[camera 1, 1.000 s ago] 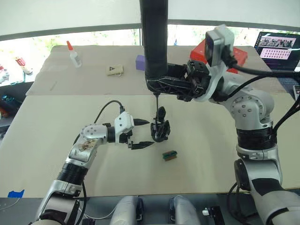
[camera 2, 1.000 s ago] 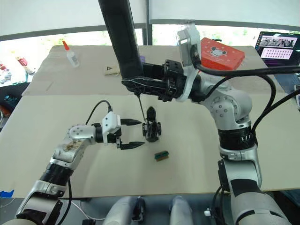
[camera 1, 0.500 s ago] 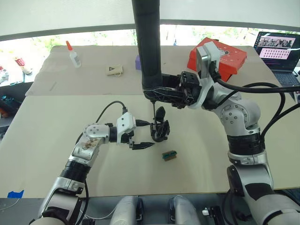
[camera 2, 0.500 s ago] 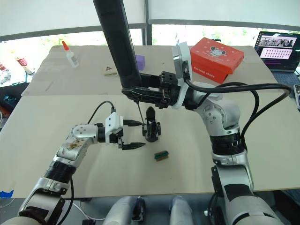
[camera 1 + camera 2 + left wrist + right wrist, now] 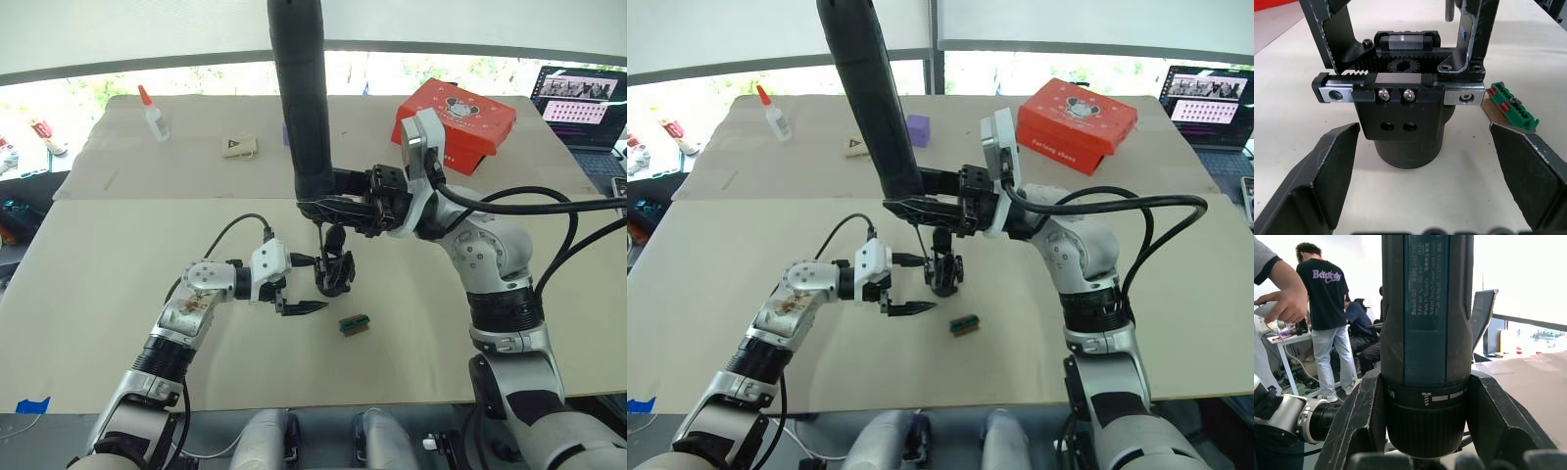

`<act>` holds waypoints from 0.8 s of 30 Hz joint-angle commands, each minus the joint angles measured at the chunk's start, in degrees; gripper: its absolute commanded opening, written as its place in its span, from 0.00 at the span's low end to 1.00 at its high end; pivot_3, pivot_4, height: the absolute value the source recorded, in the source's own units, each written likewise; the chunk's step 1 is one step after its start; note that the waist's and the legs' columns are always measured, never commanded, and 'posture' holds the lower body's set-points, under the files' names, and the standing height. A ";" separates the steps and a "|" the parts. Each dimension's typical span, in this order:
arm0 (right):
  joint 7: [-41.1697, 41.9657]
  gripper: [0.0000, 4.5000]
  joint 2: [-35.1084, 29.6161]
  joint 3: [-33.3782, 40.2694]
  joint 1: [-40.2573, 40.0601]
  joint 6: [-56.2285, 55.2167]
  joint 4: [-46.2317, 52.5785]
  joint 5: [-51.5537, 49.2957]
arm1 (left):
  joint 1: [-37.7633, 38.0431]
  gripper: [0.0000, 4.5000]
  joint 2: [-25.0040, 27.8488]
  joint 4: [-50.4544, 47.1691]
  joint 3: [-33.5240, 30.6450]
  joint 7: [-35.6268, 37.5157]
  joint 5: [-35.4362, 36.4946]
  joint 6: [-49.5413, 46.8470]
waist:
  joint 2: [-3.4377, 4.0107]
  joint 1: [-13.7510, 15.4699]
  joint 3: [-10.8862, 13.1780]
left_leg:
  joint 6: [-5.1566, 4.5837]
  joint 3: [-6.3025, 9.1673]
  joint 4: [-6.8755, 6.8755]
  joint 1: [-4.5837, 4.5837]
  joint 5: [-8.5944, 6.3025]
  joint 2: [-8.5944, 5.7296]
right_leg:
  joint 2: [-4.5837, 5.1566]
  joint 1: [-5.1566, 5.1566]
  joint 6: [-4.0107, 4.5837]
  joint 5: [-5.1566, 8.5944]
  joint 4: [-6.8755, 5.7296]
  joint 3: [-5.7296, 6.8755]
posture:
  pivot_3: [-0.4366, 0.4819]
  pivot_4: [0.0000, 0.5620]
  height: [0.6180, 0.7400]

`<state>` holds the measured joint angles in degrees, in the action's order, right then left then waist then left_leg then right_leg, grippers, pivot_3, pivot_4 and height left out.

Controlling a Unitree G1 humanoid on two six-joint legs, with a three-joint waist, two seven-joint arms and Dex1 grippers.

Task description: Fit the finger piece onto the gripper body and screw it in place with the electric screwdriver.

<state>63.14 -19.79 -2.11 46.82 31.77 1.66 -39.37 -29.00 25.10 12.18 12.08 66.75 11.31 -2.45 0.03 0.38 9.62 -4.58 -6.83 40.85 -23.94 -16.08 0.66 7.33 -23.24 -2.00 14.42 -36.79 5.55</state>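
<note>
Table (image 5: 118, 294): big, tan.
One screwdriver (image 5: 302, 98): tall black tube, standing up over table middle, bit pointing down at body. Right gripper (image 5: 345, 204) clamped around its lower end.
One body (image 5: 334, 272): sits at table middle, under bit. Finger piece (image 5: 336, 235) looks set on top of it, pointing up.
Left gripper (image 5: 302, 284): fingers spread wide, one each side of body, not touching it.
One small green block (image 5: 355, 324): just beside body.
Step, I think: getting ready to screw. Next: left closes to hold body, bit drops onto screw, straight.
</note>
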 commanded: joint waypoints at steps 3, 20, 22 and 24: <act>0.66 0.42 0.07 0.27 -0.15 -2.31 3.27 0.01 | -0.69 1.00 -0.55 -0.11 -0.18 -0.56 -0.10 1.39 | 0.00 0.03 0.00 | 0.00 0.00 0.00 0.00 0.00 0.00 | 0.00 0.00 0.00 0.00 0.00 0.00 | 0.48 0.27 1.00; 3.23 0.42 -0.38 0.29 -2.06 -5.68 1.62 2.18 | -0.45 1.00 -0.16 -0.80 -0.21 -0.09 0.08 0.71 | 0.00 0.02 0.00 | 0.00 0.01 0.00 0.00 0.00 0.00 | 0.00 0.01 0.00 0.00 0.00 0.00 | 0.48 0.27 1.00; 3.41 0.42 -0.46 0.25 -1.94 -5.97 1.32 2.31 | -0.50 1.00 -0.11 -0.73 -0.23 -0.01 0.09 0.77 | 0.00 0.02 0.00 | 0.00 0.00 0.00 0.00 0.00 0.00 | 0.00 0.01 0.00 0.00 0.00 0.01 | 0.48 0.27 1.00; 3.79 0.42 -0.58 0.13 -1.93 -6.49 1.00 2.71 | -0.51 1.00 -0.11 -0.74 -0.24 0.00 0.11 0.83 | 0.00 0.03 0.00 | 0.00 0.00 0.00 0.00 0.00 0.00 | 0.00 0.01 0.00 0.00 0.00 0.01 | 0.48 0.27 1.00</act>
<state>66.13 -19.97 -3.40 43.92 27.95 1.35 -36.13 -29.00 24.73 12.29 12.10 66.49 11.02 -1.87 0.03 0.41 9.62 -4.58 -6.83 40.85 -23.94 -16.08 0.66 7.33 -23.23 -2.00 14.42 -36.79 5.56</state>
